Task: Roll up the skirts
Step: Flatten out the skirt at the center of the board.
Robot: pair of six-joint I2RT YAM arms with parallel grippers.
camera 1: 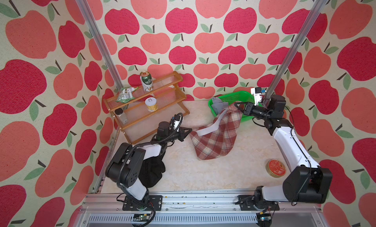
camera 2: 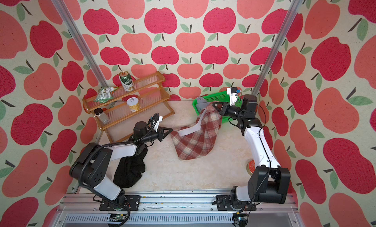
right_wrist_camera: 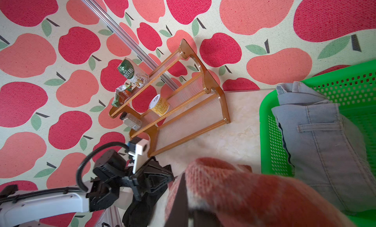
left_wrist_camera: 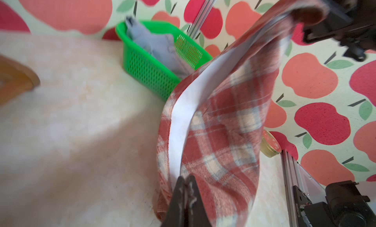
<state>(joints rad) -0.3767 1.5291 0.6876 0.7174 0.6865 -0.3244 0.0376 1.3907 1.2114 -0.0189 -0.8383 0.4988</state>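
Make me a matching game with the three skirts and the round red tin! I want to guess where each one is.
Things:
1. plaid skirt
2. denim skirt
3. black skirt
4. round red tin

Places:
A. in the green basket
B. on the table under the left arm
C. held between the left gripper and the right gripper
D. on the table beside the right arm

Pairs: 1-C, 2-A, 3-B, 4-D
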